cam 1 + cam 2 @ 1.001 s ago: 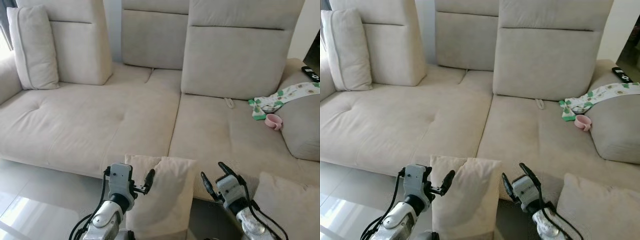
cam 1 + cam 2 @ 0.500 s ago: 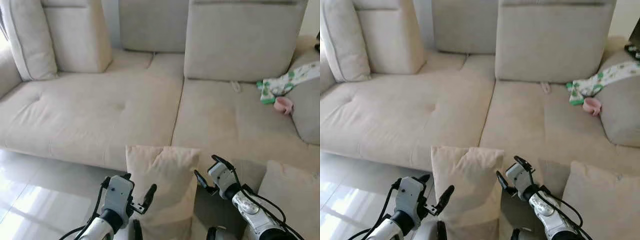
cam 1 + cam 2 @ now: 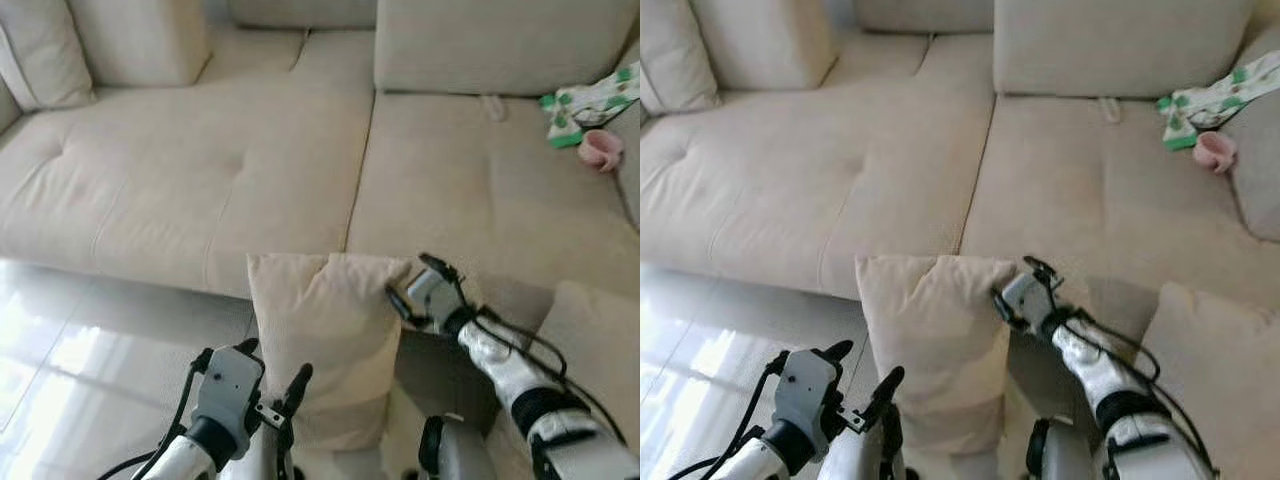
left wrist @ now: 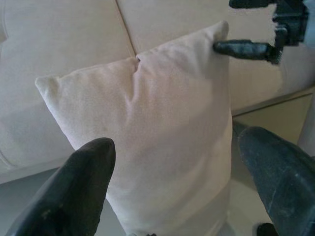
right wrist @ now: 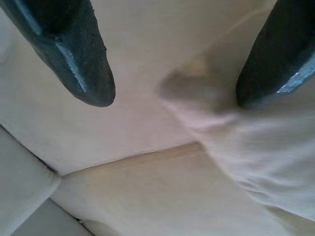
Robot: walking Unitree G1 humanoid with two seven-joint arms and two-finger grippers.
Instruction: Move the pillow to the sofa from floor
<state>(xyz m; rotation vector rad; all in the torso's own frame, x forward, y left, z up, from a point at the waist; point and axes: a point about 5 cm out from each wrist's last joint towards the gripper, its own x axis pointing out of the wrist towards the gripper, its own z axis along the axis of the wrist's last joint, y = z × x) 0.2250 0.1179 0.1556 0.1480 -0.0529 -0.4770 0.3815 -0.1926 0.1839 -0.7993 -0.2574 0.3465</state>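
eye views: pillow (image 3: 325, 340) stands upright on the floor (image 3: 90, 340), leaning on the sofa (image 3: 200, 180) front edge, not yet lifted. step in hand looks like the reach/grasp. right gripper (image 3: 412, 292) is at the pillow's top right corner, fingers apart, not clamped yet. left gripper (image 3: 272, 392) sits low by the pillow's lower left side, fingers spread, no grip. next move prob needs the right gripper to close on that corner & the left to come in on the other side, then lift up over the seat edge. room: wide bare seat just behind the pillow, plenty of space to drop it. 2nd pillow (image 3: 590, 350) near on the right, cloth (image 3: 590, 95) & pink cup (image 3: 603, 148) far back right, well apart from the path.

left wrist view: pillow (image 4: 147, 142) sits between the two spread fingers (image 4: 74, 191), not touched; right gripper's finger at its top corner.

right wrist view: fingers (image 5: 74, 54) wide apart, one resting by the pillow corner (image 5: 256, 147), sofa seat seam beyond. corner is floppy so grip may slip.
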